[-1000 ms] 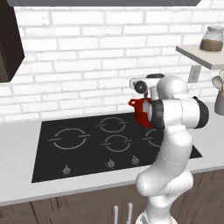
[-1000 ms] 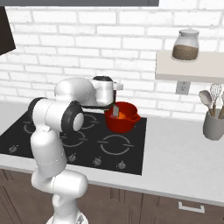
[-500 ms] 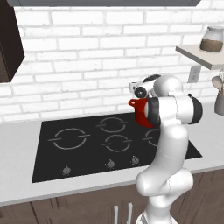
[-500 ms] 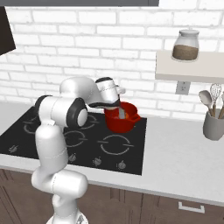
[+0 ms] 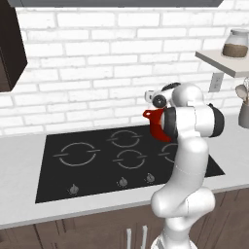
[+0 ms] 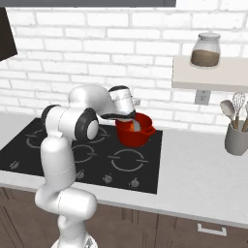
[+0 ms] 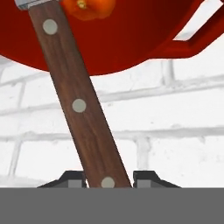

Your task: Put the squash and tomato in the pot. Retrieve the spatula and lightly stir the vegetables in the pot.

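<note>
the claw [image 7: 108, 177] is closing on the wooden handle of the spatula [image 7: 76, 94], with one dark fingertip sitting on each side of the handle's lower end. the handle is brown with pale rivets, and it is leaning away from the claw into the red pot [image 7: 131, 35]. at the far end, a bit of metal is joining the handle just at the pot's rim. inside the pot an orange-red vegetable [image 7: 87, 8] is lying just beside the spatula (whether it is the tomato or the squash, i cannot tell).

in the right base view the pot [image 6: 134, 133] is standing on the back right part of the black cooktop [image 6: 87, 157], near the white brick wall [image 6: 97, 58]. the hand is reaching over the pot's rim, and a pale blade [image 6: 136, 126] is going down into it.

in the left base view the arm is hiding most of the pot [image 5: 154, 124], so only its left side with a loop handle is showing.

on the grey surface [image 6: 193, 174] to the right, a grey utensil holder [image 6: 237, 138] is standing well apart from the pot. a jar [image 6: 206, 50] is sitting on the wall shelf [image 6: 208, 80] above.
</note>
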